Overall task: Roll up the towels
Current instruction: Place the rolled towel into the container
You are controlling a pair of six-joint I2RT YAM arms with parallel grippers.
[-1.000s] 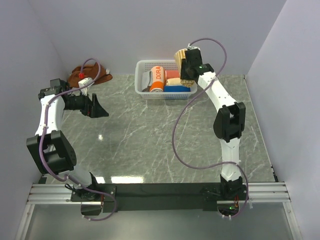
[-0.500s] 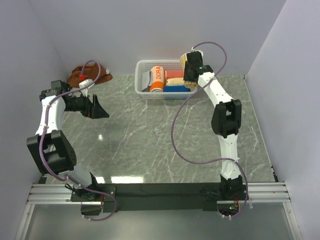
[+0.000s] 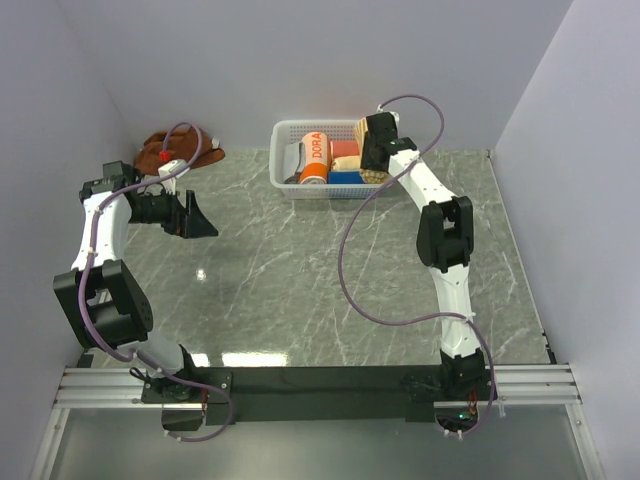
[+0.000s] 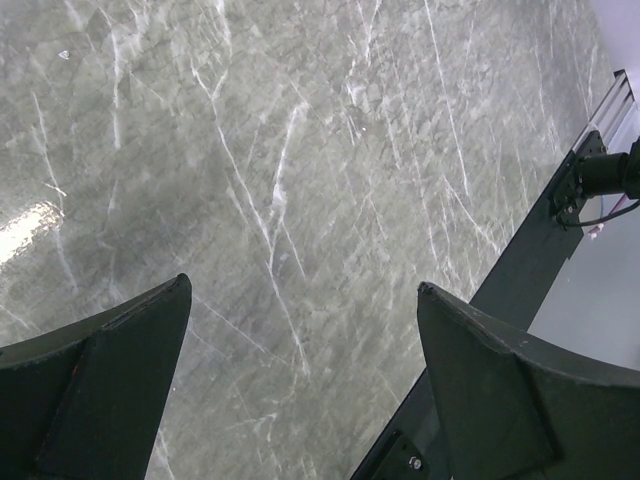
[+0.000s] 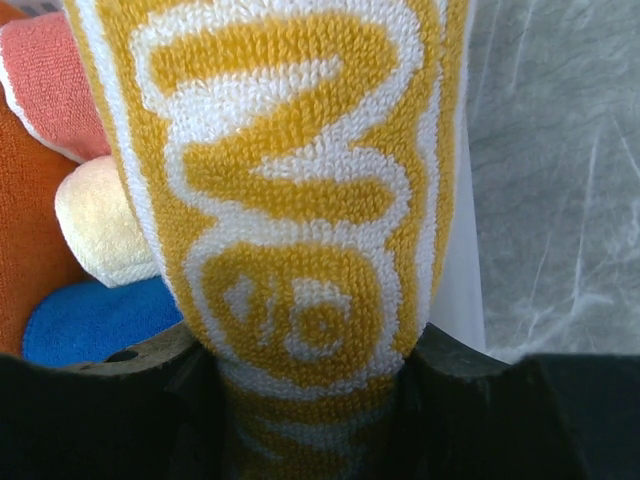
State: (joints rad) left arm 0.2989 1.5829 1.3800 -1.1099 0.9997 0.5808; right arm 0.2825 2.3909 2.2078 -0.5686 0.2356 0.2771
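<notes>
The right pincer (image 5: 310, 375) is clenched on a cream-yellow towel (image 5: 300, 180), already wound into a thick roll, with looping orange-yellow lettering seen on its terry surface. The roll is gripped from both sides, and its free end points away from the wrist. It is held in the right end of a white basket (image 3: 281, 160) that stands at the far edge of the worktop (image 3: 300, 270). Inside the basket, small coloured rolls (image 5: 95, 220) and an orange roll marked DORA (image 3: 314, 158) are packed to the left of the held towel.

The left pincer (image 4: 302, 288) is released, with its jaws spread wide and nothing between them, and is held above bare worktop near the left edge. A rust-brown towel (image 3: 150, 155) is seen crumpled and unrolled at the far left corner.

The step in hand is judged to be the stowing of another rolled towel. For the next move, the roll probably needs to be let go in the gap at the basket's right end, so that it is not unwound. The brown towel is left to be rolled.
</notes>
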